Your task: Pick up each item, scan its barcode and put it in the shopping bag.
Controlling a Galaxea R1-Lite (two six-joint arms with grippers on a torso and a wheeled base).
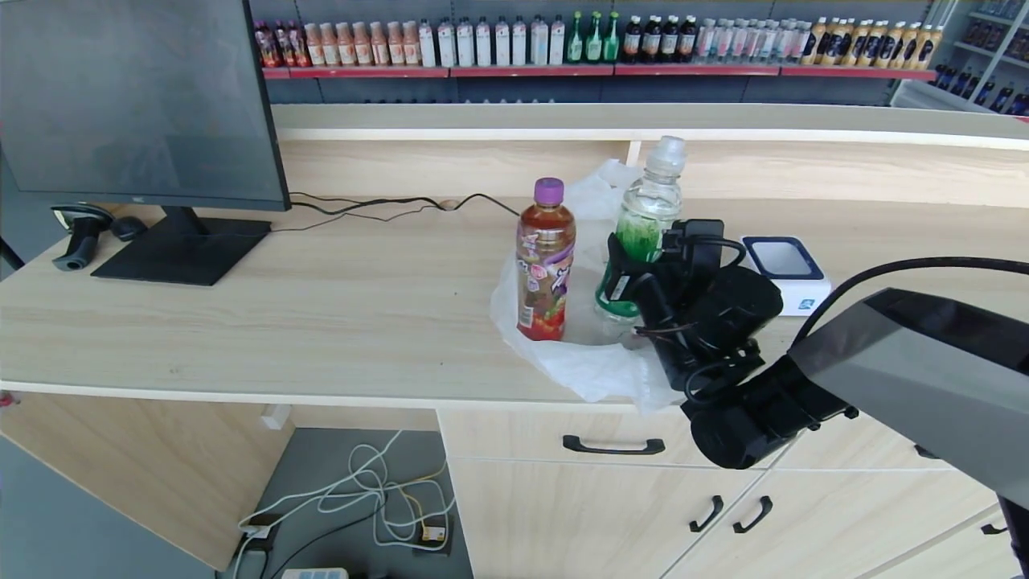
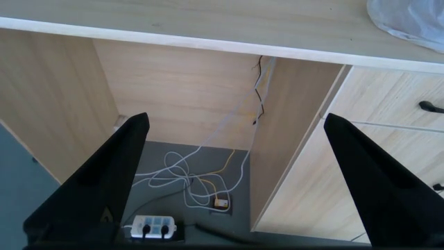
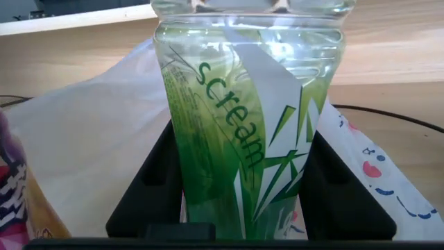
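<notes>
Already my right gripper (image 1: 627, 277) is closed on the green-labelled bottle (image 1: 647, 213), fingers pressed to both its sides, and the bottle stands upright on the white shopping bag (image 1: 595, 370) spread over the surface (image 1: 321, 305). At its nine o'clock the tea bottle (image 1: 546, 257) stands on the same bag. The scanner (image 1: 784, 269) sits at three o'clock, just beside the bag. Whether either barcode is scanned I cannot tell; if both are, little is left. My left gripper (image 2: 236, 180) hangs wide open and empty just past the surface edge, higher than the surface.
</notes>
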